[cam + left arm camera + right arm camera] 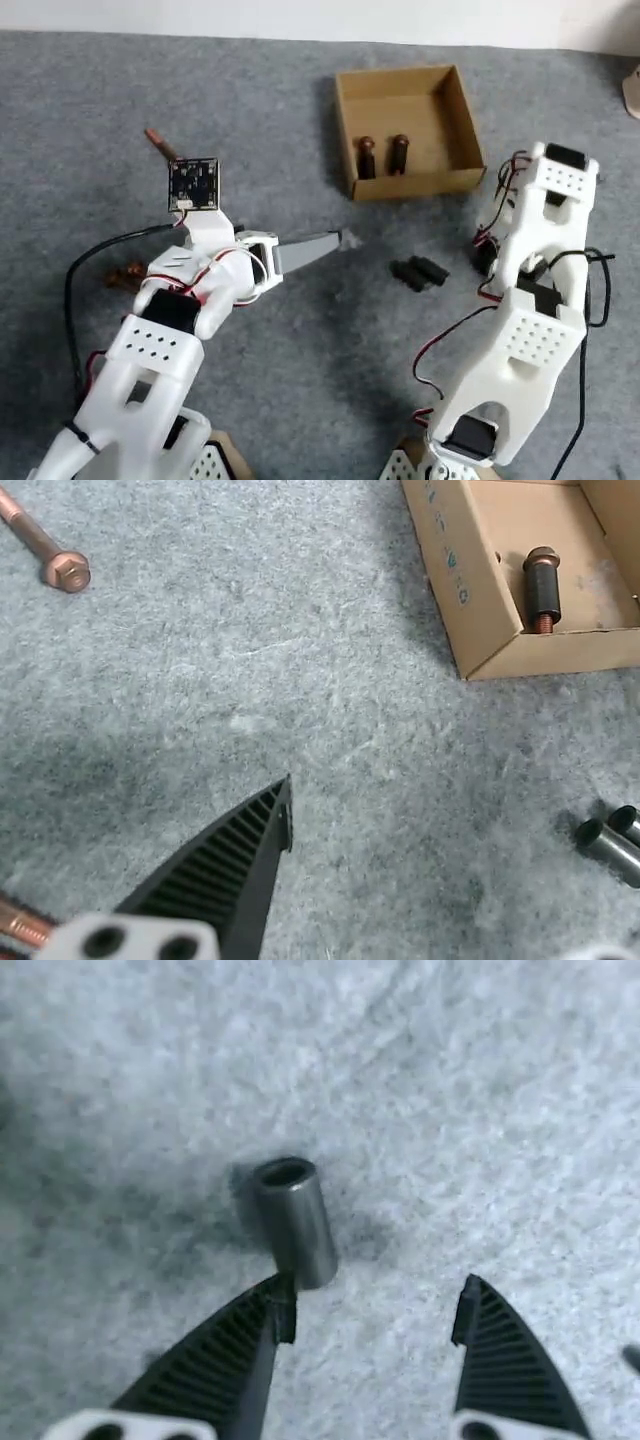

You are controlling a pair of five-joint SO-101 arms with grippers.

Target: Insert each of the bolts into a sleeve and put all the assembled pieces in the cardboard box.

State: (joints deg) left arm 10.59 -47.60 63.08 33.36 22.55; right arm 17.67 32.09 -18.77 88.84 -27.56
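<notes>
The cardboard box [350,135] stands at the back middle with two assembled pieces [383,155] inside; one piece [543,585] lies on the box floor in the left wrist view. Dark sleeves [418,272] lie on the carpet between the arms. One copper bolt [160,145] lies far left, another bolt [125,275] beside the left arm. My left gripper [315,250] hovers open over bare carpet, one finger [235,865] showing. My right gripper [372,1305] is open just above the carpet, with a lone sleeve [293,1222] lying at one fingertip, outside the jaws.
Grey carpet covers the whole table. The right arm [540,250] stands right of the sleeves, close to the box's near right corner. Two sleeves [610,845] and a bolt [45,555] lie well apart from the left finger.
</notes>
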